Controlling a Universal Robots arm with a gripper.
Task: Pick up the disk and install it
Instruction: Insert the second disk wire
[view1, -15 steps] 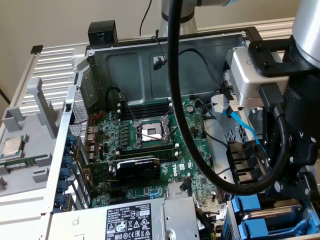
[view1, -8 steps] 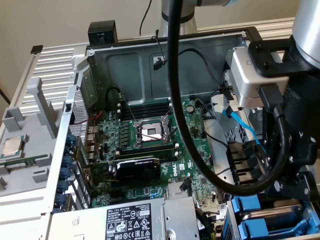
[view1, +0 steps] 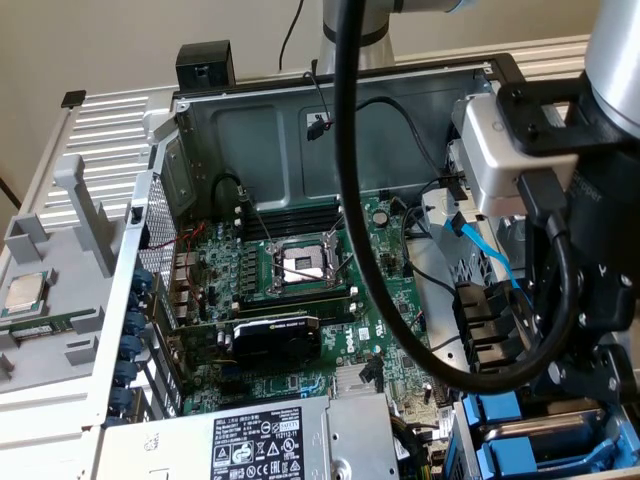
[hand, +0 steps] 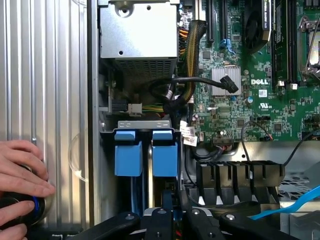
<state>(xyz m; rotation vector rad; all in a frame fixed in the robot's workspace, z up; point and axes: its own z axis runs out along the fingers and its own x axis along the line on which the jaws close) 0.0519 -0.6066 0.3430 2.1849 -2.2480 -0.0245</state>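
Exterior view: end effector (view1: 600, 385) low over the blue drive bay (view1: 540, 440) at the open case's corner. Wrist view: fingers (hand: 159, 220) nearly closed, seemingly pinching the disk (hand: 150, 177) edge-on between blue carriers (hand: 127, 152); seating apparently unfinished.

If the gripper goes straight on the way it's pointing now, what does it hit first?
Most likely the drive bay with its two blue carrier tabs: the gripper hangs right over it. The gap left is unclear.
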